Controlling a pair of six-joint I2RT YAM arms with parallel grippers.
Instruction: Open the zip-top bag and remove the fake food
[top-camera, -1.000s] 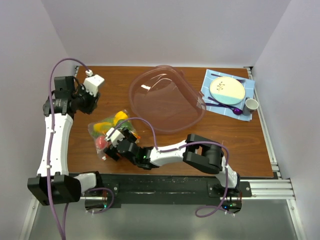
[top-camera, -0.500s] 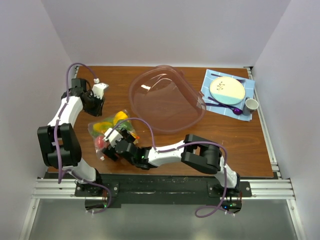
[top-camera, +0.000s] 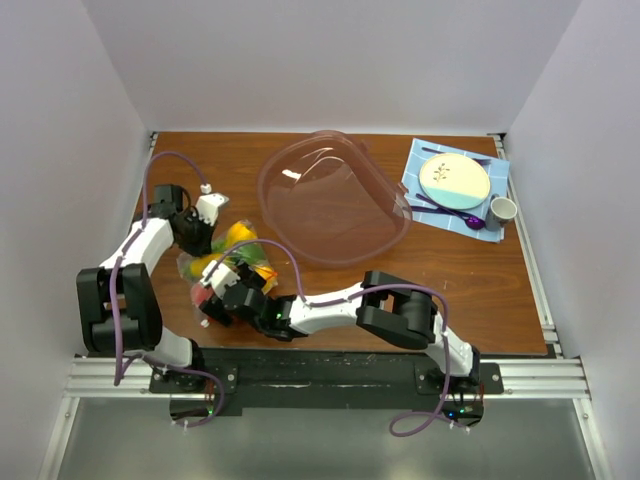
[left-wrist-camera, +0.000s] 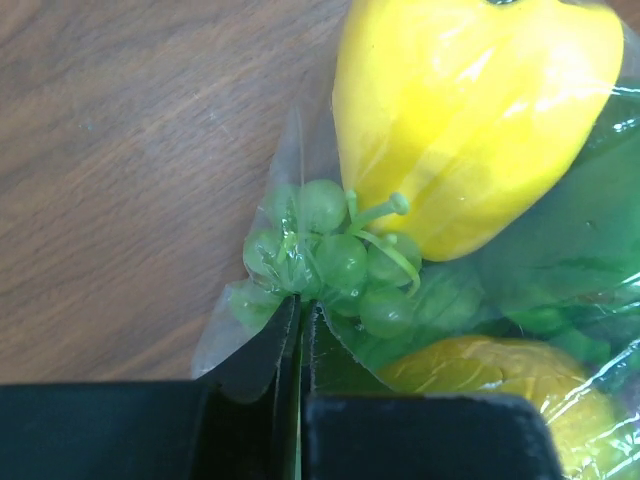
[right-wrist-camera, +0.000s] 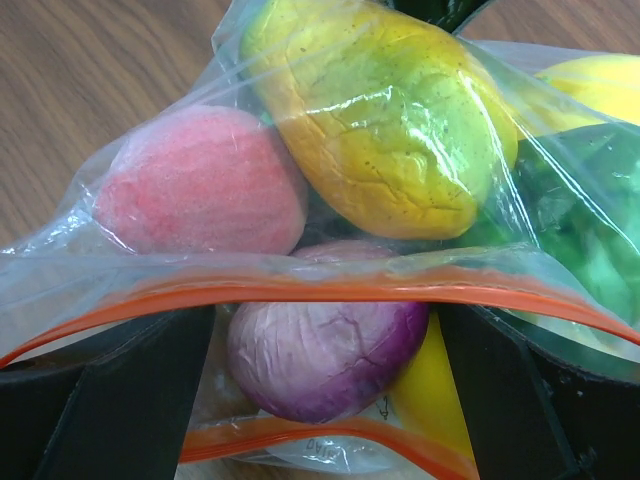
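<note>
At eight o'clock on the table lies the bag, toy food inside; left gripper fingers pressed together on its eleven-o'clock corner film, judged an anchor; right gripper fingers spread, flanking the parted zip strip at six o'clock.

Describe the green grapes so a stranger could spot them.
Left of the big pinkish bowl lies a clear zip-top bag. The grapes sit in its corner at the left jaws: a cluster of small green balls beside the smooth yellow pepper.
</note>
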